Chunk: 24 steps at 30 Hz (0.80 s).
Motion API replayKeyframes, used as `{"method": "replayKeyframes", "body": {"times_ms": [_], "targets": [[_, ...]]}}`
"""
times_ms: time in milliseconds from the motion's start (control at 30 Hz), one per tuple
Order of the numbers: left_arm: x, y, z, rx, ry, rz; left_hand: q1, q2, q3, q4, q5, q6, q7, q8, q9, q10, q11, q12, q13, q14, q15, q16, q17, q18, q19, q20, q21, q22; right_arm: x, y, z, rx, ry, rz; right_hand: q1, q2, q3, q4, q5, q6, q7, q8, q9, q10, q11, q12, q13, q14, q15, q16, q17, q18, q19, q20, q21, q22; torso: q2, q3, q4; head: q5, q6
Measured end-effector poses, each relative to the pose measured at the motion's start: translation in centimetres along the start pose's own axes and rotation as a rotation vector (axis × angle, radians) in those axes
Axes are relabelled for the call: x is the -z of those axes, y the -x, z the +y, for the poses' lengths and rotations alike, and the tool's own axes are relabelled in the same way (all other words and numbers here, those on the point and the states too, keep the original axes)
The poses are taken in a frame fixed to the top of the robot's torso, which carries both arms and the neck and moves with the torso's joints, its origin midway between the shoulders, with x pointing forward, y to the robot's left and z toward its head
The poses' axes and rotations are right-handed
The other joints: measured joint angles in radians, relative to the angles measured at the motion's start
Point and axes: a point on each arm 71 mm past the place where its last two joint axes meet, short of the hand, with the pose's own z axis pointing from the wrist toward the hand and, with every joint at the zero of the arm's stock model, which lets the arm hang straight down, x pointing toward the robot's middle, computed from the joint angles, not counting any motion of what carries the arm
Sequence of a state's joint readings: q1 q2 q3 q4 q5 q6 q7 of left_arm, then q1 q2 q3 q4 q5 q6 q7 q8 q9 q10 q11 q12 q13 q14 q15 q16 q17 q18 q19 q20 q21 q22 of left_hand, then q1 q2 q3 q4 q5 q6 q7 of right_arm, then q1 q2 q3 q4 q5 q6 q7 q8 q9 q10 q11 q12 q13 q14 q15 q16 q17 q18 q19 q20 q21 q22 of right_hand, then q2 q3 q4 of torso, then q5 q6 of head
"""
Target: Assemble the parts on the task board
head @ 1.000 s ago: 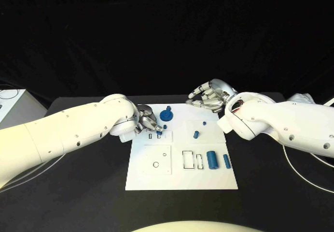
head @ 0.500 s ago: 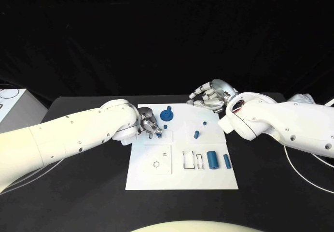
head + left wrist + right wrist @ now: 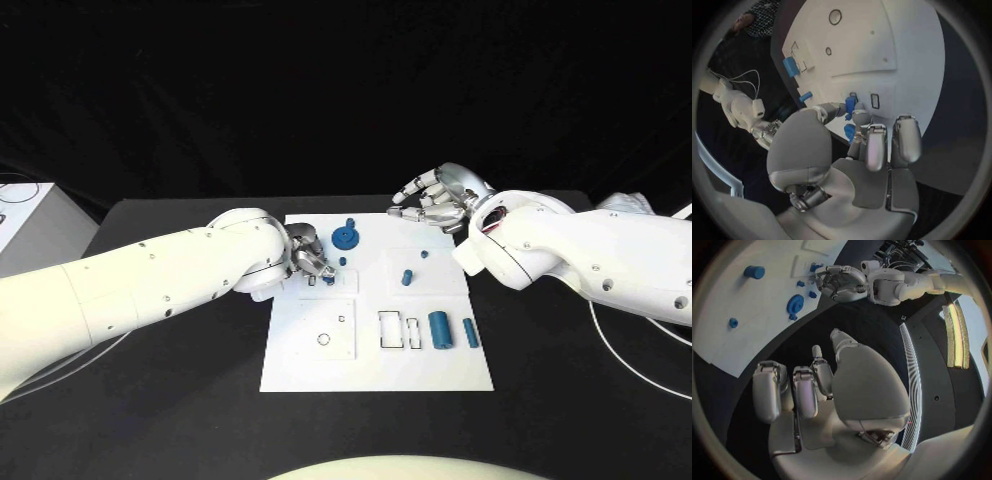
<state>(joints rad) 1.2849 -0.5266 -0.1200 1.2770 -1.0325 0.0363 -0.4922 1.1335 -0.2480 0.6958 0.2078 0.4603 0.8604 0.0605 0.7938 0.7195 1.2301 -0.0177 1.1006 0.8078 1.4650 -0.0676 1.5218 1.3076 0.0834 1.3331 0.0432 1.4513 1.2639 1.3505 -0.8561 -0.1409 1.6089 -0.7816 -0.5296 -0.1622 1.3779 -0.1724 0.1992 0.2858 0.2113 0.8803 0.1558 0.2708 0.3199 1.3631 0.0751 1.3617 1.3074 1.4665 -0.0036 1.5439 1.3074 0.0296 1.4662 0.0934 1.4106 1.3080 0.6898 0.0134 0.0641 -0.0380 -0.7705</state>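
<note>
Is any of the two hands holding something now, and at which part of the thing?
The left hand pinches a small blue part by its end, over the task board. The right hand holds nothing.

My two arms are thick, smooth white shells dotted with small dark screw holes along their sides. My left hand point(image 3: 848, 165) is brushed silver with a broad rounded thumb cover and block-shaped finger segments. My right hand point(image 3: 826, 400) is built the same, and thin white cables trail beside both arms
</note>
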Motion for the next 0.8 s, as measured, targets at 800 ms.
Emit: {"method": "replayKeyframes", "body": {"times_ms": [800], "targets": [[0.06, -0.21, 0.08, -0.018, 0.001, 0.027, 0.003, 0.003, 0.000, 0.000, 0.000, 0.002, -0.002, 0.001, -0.003, 0.001, 0.002, 0.000, -0.002, 0.000, 0.000, 0.000, 0.000, 0.000, 0.004, -0.004, 0.000, 0.002, 0.00, -0.01, -0.05, 0.001, -0.002, 0.003, 0.000, 0.000, 0.000, 0.000, 0.005, -0.003, 0.003, 0.000, 0.000, 0.000, 0.000, -0.004, 0.000, 0.000, 0.000, 0.000, 0.001, 0.000, 0.000, 0.000, -0.004, 0.000, 0.000, -0.0004, 0.0007, -0.002, -0.005]]}}
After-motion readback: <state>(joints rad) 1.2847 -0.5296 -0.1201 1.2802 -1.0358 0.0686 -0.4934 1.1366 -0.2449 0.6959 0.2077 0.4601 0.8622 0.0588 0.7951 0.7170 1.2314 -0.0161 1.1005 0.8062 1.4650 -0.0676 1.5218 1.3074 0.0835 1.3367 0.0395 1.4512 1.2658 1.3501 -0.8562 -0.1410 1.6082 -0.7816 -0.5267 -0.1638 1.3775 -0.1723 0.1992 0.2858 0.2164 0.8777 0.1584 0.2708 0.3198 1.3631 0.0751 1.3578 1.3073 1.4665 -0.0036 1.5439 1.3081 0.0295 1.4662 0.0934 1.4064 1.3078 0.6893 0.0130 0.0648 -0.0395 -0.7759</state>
